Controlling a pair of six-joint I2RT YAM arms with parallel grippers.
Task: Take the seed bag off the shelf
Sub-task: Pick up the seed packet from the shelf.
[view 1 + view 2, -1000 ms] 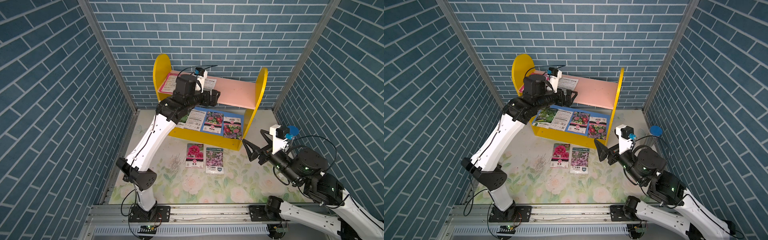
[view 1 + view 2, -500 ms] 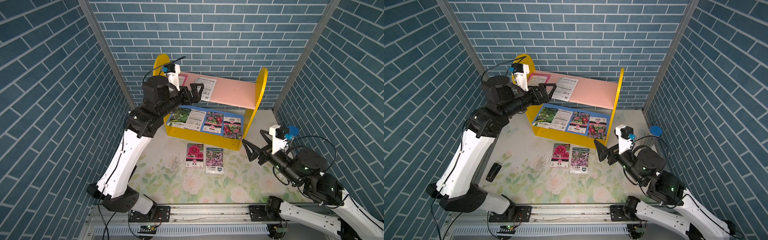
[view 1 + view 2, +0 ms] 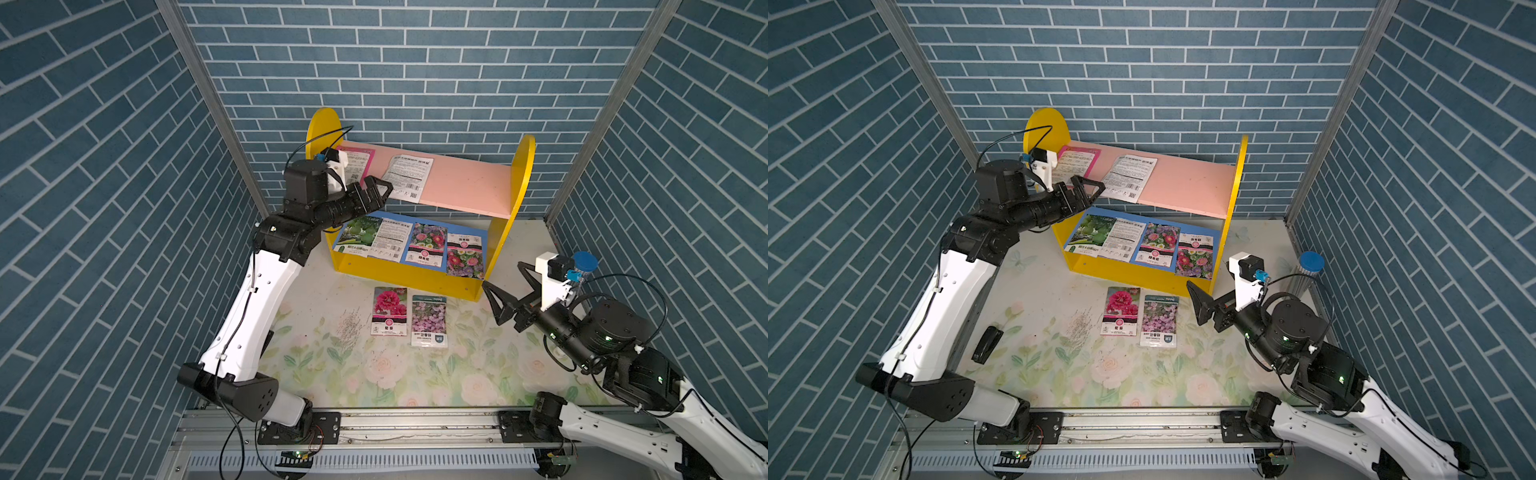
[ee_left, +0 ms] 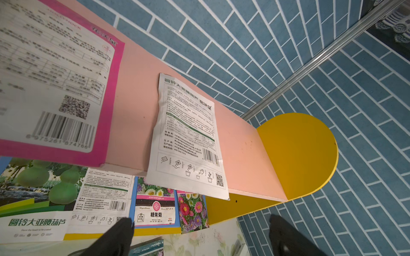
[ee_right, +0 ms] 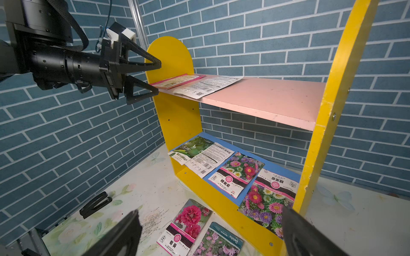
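Seed bag (image 3: 360,164): pink-edged, printed back up on the shelf's (image 3: 521,166) pink upper board (image 3: 465,187), overhanging its front edge — a white bag (image 3: 409,176) beside it likewise.
Left fingers (image 5: 154,64): we see them spread, just off that front edge, gripping nothing.
Right fingers (image 3: 1200,301): spread wide, above the table (image 3: 320,295) near the shelf's other end.
Table: two flower packets (image 3: 389,311) lie flat before the shelf.

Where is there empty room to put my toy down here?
Free: the pink upper board, between the white seed bag and the right yellow panel; the flowery mat, between the purple-flower packet and the front rail. Crowded: the blue lower board, covered by four bags.
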